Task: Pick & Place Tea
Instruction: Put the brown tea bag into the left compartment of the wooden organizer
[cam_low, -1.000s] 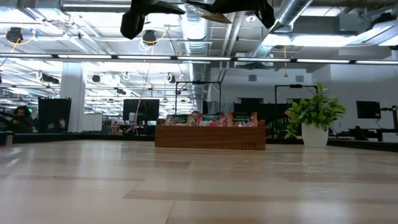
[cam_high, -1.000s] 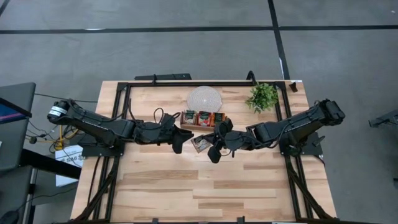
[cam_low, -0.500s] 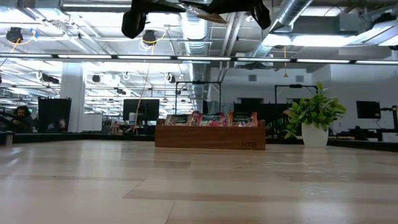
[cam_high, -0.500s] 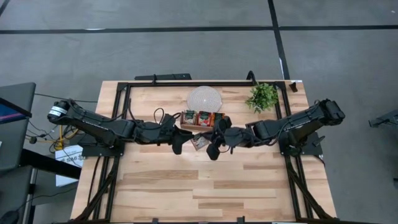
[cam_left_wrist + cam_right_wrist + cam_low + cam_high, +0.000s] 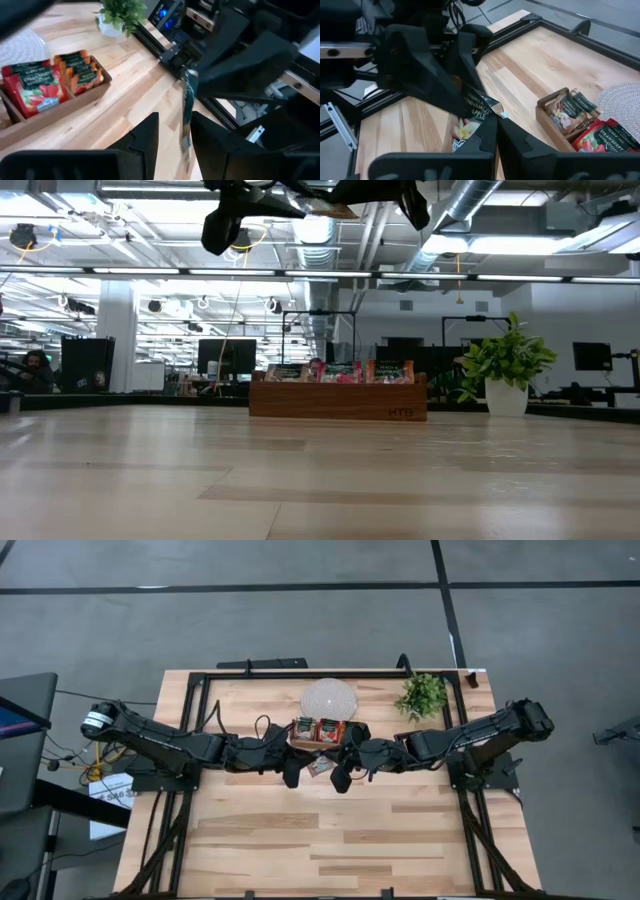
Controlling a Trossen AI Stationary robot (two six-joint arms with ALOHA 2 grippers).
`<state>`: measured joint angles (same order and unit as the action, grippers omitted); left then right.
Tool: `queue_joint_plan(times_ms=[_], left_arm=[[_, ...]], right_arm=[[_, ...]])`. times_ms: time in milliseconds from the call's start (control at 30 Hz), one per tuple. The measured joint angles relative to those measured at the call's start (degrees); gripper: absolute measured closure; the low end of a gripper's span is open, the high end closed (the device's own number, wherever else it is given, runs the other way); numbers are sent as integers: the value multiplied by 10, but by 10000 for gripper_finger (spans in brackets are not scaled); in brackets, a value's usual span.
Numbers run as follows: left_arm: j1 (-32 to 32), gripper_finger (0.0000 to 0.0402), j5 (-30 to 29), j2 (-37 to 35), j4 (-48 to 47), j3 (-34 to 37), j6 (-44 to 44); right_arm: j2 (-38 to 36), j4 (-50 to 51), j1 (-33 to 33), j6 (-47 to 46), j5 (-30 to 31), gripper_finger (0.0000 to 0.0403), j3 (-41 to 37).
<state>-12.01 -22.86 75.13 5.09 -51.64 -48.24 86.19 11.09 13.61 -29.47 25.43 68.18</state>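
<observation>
A dark tea sachet (image 5: pixel 472 117) with a pale flower print hangs above the table's middle, in front of the wooden tray (image 5: pixel 325 743). My right gripper (image 5: pixel 495 122) is shut on it, coming from the table's right (image 5: pixel 338 775). My left gripper (image 5: pixel 175 127) comes from the left (image 5: pixel 295 772) and is open. Its fingers stand on either side of the sachet's far edge (image 5: pixel 186 107). More red and green sachets stand upright in the tray's compartments (image 5: pixel 37 87). My right gripper pinches the sachet's near edge (image 5: pixel 482 125) between its two fingertips. The fingers slant slightly downward from the table's right. The sachet sticks out ahead of them, lifted clear of the table. My left gripper: I cannot tell whether either finger (image 5: pixel 210 132) touches the sachet.
A round woven mat (image 5: pixel 328 698) lies behind the tray. A small potted plant (image 5: pixel 422 695) stands at the far right. A black frame (image 5: pixel 200 690) borders the table's far and side edges. The bare wood of the near half (image 5: pixel 330 840) carries nothing.
Both grippers have edged a little toward each other above the table's middle. The sachet has stayed in my right gripper, clear of the table.
</observation>
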Motion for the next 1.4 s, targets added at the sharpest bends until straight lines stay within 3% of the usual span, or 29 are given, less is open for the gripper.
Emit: queue_joint_plan(times_ms=[267, 500, 800, 967, 1167, 1400], left_arm=[[16, 304, 14, 0, 26, 0, 18], [23, 389, 21, 0, 28, 0, 23], [23, 401, 15, 0, 28, 0, 51], [23, 401, 1, -1, 13, 0, 86], [24, 401, -56, -1, -48, 0, 167], [65, 401, -34, -1, -99, 0, 280]], right_arm=[[0, 2, -3, 0, 0, 403, 0], [0, 3, -6, 1, 0, 403, 0], [0, 2, -6, 30, -7, 399, 0], [0, 1, -7, 47, -34, 359, 0], [0, 32, -6, 54, -96, 286, 0], [0, 211, 7, 7, -104, 252, 0]])
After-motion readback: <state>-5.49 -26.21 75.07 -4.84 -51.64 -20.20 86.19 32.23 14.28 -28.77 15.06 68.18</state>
